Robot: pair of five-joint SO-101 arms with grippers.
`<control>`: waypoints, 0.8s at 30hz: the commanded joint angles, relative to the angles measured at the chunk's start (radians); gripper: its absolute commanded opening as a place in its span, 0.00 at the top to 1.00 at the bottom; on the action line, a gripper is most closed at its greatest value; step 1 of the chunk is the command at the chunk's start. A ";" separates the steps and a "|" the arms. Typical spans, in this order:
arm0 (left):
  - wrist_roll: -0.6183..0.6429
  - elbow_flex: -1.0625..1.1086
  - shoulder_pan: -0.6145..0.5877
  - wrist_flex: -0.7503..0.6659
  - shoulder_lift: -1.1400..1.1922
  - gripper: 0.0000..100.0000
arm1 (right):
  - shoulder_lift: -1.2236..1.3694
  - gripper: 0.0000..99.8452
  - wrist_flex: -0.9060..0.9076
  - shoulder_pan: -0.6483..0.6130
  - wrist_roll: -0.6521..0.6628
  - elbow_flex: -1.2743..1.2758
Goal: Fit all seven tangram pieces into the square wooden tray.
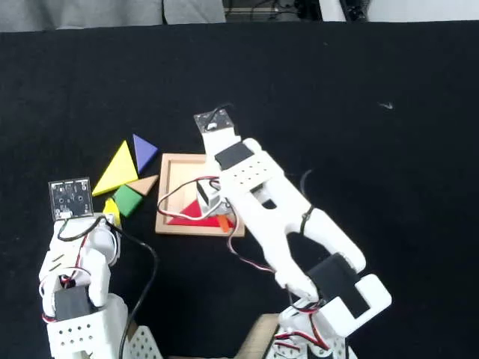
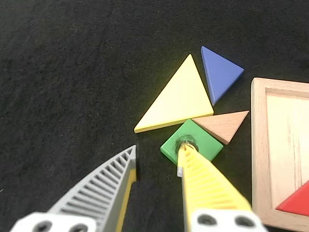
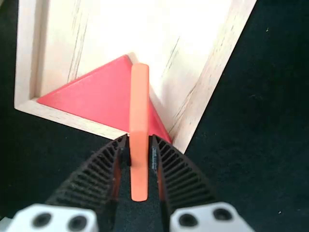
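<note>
Currently the orange piece (image 3: pixel 139 111) is clamped on edge by the closed right gripper (image 3: pixel 139 142), its long axis pointed into the tray (image 3: pixel 212 72), over the red triangle (image 3: pixel 96 99).

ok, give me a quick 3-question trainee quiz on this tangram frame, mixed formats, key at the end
1. True or false: the red triangle lies inside the wooden tray.
2. What is the right gripper clamped on? A) the orange piece, held on edge over the tray; B) a blue triangle; C) a yellow triangle.
3. Fill in: in the left wrist view, the left gripper is open and its yellow fingertip overlaps a square piece coloured ___.

Key: 1 true. 2 A. 3 green, the green square.
</note>
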 commanded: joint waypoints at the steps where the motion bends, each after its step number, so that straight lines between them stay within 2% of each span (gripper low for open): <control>1: 0.005 0.019 0.002 -0.003 -0.008 0.85 | -0.027 0.99 -0.014 -0.012 -0.009 -0.001; 24: 0.005 0.019 0.002 -0.003 -0.008 0.85 | -0.027 0.99 -0.279 0.014 -0.009 0.076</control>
